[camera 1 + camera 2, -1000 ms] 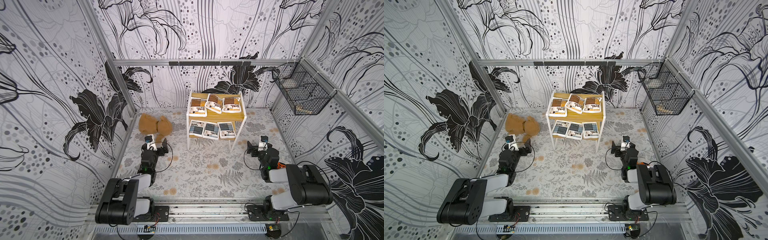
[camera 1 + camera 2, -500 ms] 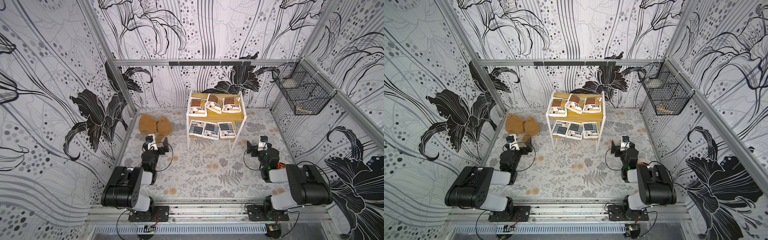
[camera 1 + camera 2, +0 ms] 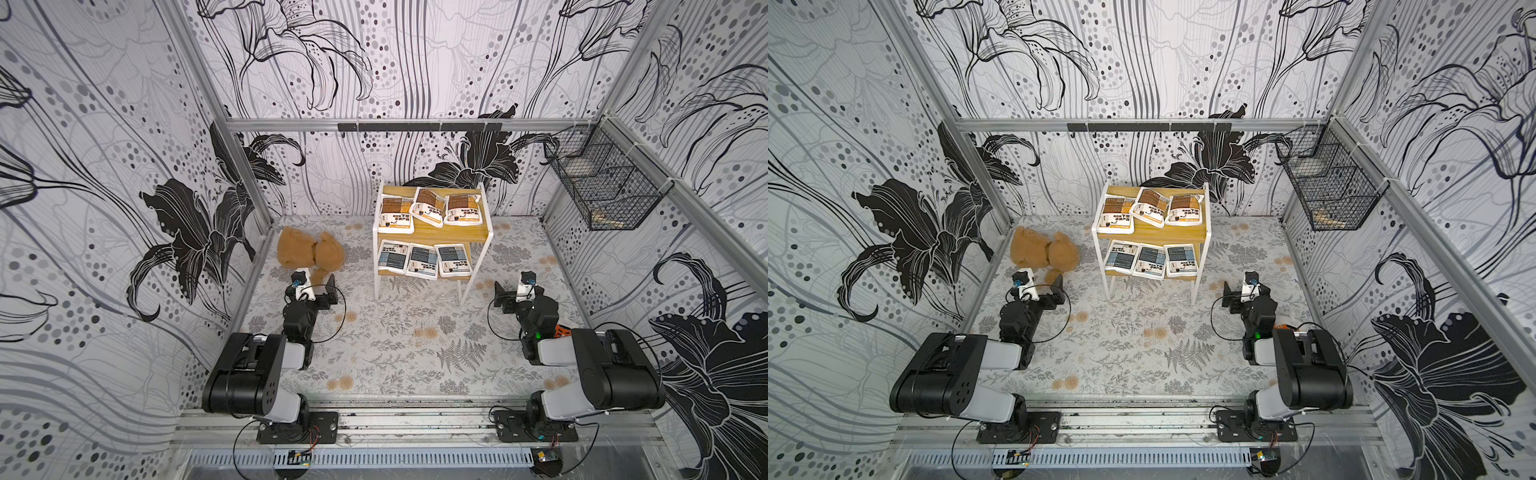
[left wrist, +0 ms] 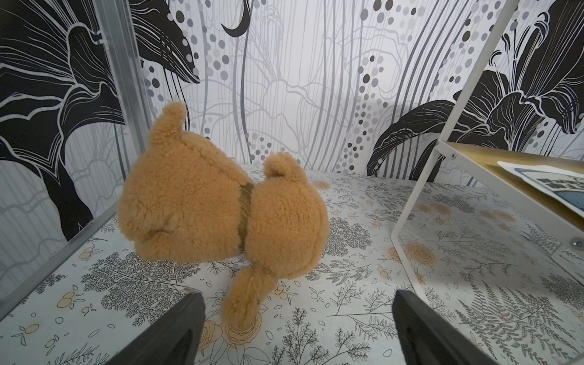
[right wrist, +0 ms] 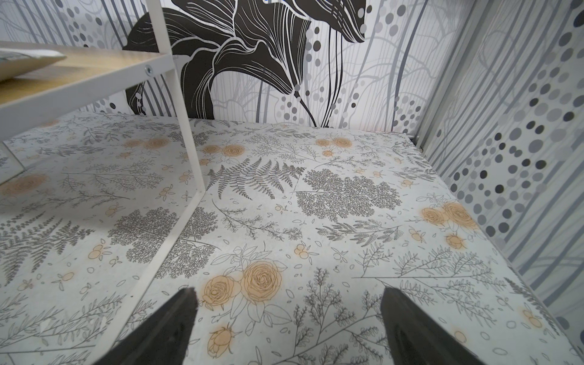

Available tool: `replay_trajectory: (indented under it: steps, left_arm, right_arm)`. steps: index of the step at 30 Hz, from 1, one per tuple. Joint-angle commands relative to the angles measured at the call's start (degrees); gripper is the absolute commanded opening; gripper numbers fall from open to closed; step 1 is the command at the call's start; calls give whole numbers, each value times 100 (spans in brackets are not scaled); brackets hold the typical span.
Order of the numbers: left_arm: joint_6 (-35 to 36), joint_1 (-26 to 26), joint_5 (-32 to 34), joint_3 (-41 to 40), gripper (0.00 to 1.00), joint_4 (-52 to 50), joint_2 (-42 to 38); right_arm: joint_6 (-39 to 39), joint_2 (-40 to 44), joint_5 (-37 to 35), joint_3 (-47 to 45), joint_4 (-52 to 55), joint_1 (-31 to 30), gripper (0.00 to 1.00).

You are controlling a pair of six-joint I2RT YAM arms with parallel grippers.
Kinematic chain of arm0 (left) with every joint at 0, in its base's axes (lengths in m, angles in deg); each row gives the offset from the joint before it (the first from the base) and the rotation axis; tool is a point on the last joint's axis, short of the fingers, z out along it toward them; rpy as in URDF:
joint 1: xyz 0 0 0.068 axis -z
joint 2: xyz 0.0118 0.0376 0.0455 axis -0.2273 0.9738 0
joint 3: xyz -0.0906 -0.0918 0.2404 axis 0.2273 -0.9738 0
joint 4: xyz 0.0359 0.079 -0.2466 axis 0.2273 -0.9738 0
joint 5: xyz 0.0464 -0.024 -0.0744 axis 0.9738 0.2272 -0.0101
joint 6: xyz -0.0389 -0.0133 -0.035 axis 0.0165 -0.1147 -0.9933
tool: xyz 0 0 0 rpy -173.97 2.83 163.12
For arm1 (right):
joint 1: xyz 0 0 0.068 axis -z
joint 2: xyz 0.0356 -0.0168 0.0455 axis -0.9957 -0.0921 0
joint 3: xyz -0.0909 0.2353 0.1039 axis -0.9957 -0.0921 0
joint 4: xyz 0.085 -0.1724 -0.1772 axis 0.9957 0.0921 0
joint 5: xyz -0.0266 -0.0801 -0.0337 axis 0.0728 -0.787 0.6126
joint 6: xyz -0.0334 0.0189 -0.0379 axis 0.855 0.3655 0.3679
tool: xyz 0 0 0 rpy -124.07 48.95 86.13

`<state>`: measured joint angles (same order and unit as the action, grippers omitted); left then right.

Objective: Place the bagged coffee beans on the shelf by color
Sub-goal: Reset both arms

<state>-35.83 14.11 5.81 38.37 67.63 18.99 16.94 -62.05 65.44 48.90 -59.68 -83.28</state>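
Observation:
The shelf (image 3: 440,235) (image 3: 1163,236) stands in front of the back wall. Three bagged coffee beans with brown panels (image 3: 430,205) lie on its upper board. Three with blue-grey panels (image 3: 423,259) lie on the lower board. My left gripper (image 3: 316,284) (image 4: 297,294) rests low at the left, open and empty, pointing at the teddy bear. My right gripper (image 3: 513,291) (image 5: 289,290) rests low at the right, open and empty, beside the shelf's leg (image 5: 186,132). The left wrist view catches the edge of one blue-grey bag (image 4: 550,186).
A brown teddy bear (image 3: 309,253) (image 4: 221,215) lies on the floral table just beyond the left gripper, one limb reaching between its fingers. A black wire basket (image 3: 602,191) hangs on the right wall. Metal frame rails line the table's sides.
The left arm's rear links have folded up closer to the table, while its gripper stays in place. The right arm and all the bags are unmoved.

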Motion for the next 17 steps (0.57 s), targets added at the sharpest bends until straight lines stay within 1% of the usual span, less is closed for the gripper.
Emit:
replay_trajectory:
  steps: [1, 17]
  left_arm:
    - [79, -28, 64, -19, 97, 143, 4]
    - [77, -28, 64, -21, 97, 142, 1]
  right_arm:
    - [-19, -62, -89, -16, -53, 27, 96]
    - [-20, -61, -103, 0, -42, 30, 97]
